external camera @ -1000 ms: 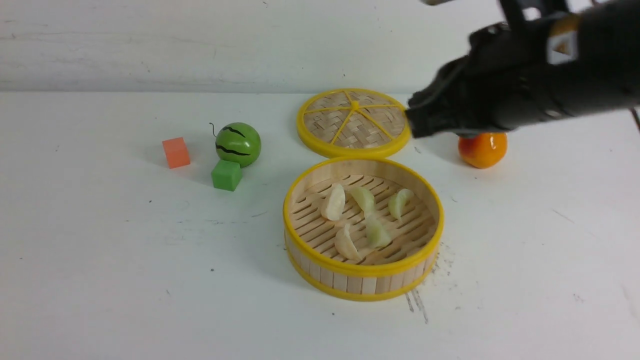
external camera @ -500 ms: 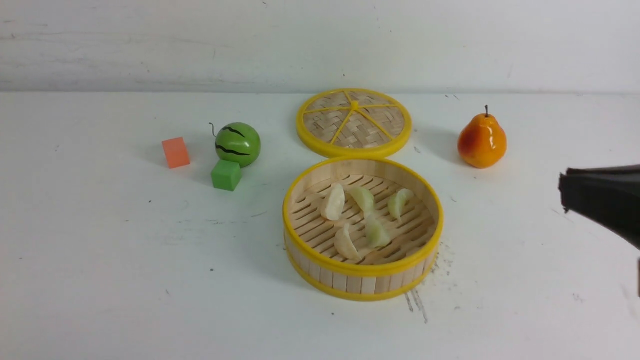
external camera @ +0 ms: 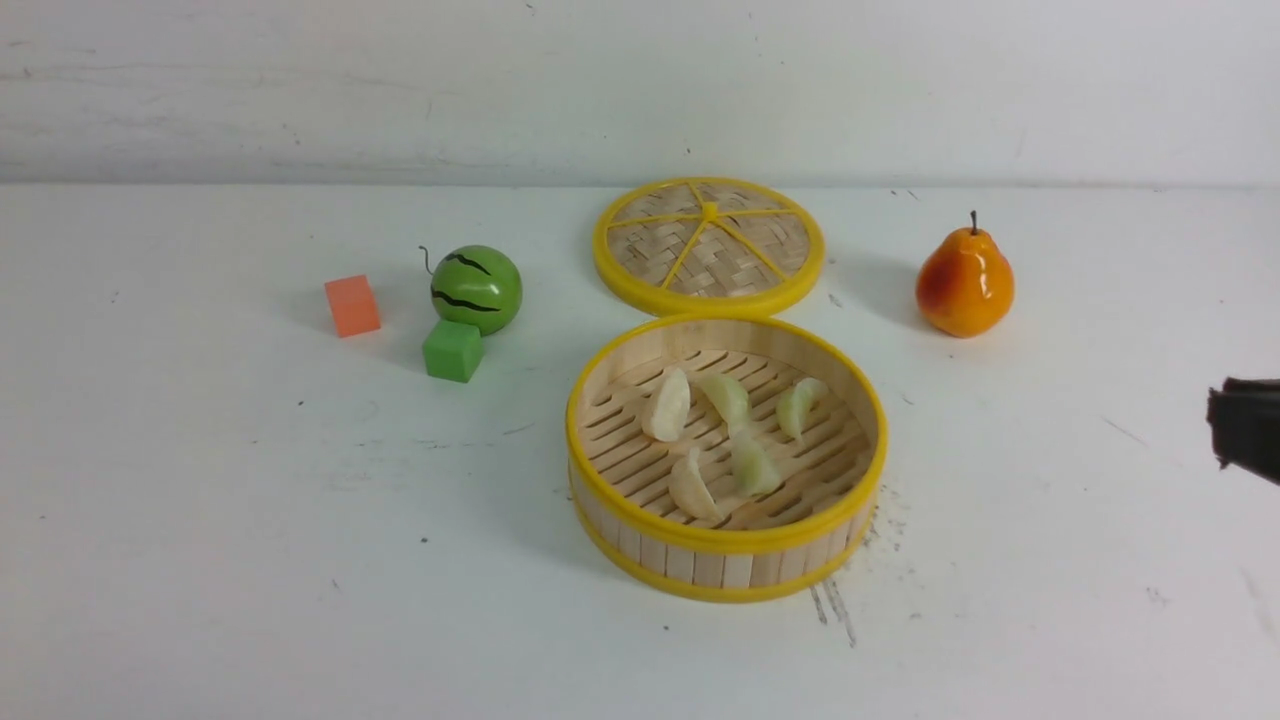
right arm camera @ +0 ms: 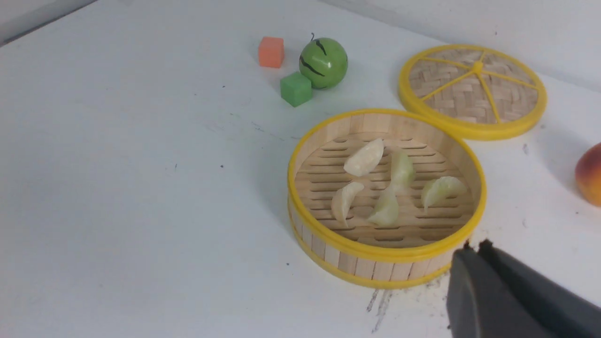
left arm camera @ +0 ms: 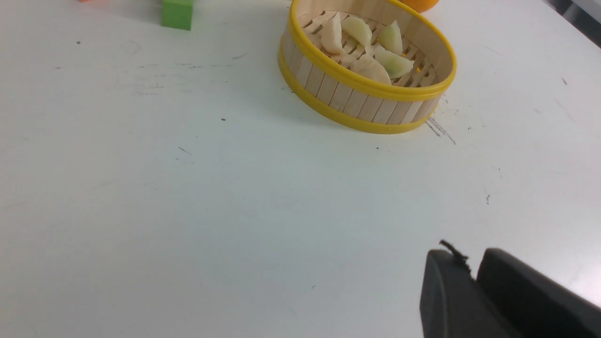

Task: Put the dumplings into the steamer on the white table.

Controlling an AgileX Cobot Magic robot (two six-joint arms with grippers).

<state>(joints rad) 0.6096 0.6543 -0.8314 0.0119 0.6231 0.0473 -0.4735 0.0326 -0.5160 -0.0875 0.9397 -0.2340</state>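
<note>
Front view: steamer (external camera: 727, 560) at centre of table (external camera: 200, 560), lid (external camera: 709, 245) flat at 12 o'clock of it. Five dumplings (external camera: 668, 405) on the slats, none seen loose on the table. Pear (external camera: 965, 283) at 2 o'clock, melon (external camera: 477, 288) and two blocks at 10 o'clock, all apart from the steamer. Only a dark corner of right gripper (external camera: 1243, 428) at frame edge, clear of everything.

Left wrist view: left gripper (left arm camera: 472, 277) high over bare table, jaws together or nearly so, nothing between them. Steamer well apart, dumplings inside.

Right wrist view: right gripper (right arm camera: 474, 251) jaws together, empty, high and well right of steamer. Five dumplings counted inside.

Judgement: loading looks complete; nothing left to move.
</note>
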